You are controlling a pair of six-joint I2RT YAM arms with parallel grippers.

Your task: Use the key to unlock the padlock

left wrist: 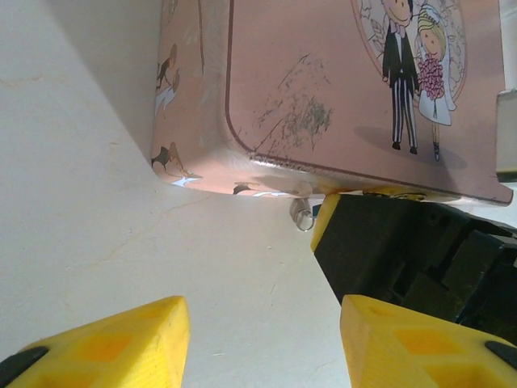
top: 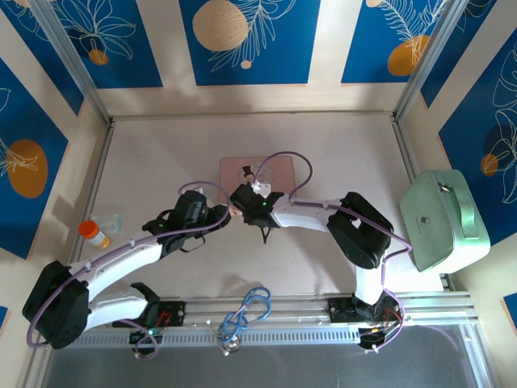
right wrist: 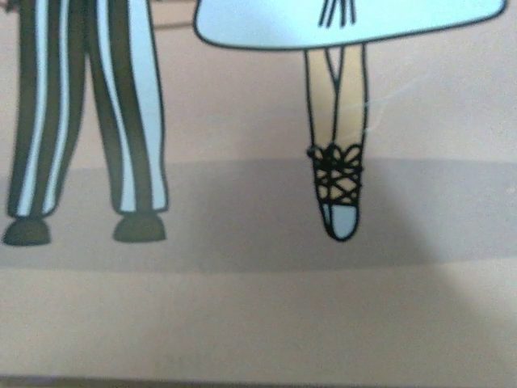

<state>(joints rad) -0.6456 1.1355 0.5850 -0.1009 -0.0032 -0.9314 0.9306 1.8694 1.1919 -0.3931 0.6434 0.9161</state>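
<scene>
The pink picture box point(top: 271, 171) lies flat at the table's middle, and its lid with the cartoon couple point(left wrist: 339, 89) fills the upper part of the left wrist view. At the box's front edge hangs a small silvery ring point(left wrist: 303, 217) with a sliver of blue beside it, which I take for the padlock, mostly covered. My right gripper point(top: 245, 196) sits against that front edge; one yellow-edged finger point(left wrist: 325, 220) touches the ring's right side. My left gripper point(top: 220, 214) stands open just left of it, fingertips point(left wrist: 137, 339) wide apart over bare table. The key is hidden.
A mint-green case point(top: 446, 220) rests on the table's right edge. An orange-capped bottle point(top: 94, 234) stands at the left edge. A blue cable point(top: 250, 311) loops over the near rail between the arm bases. Metal frame posts line the table's sides.
</scene>
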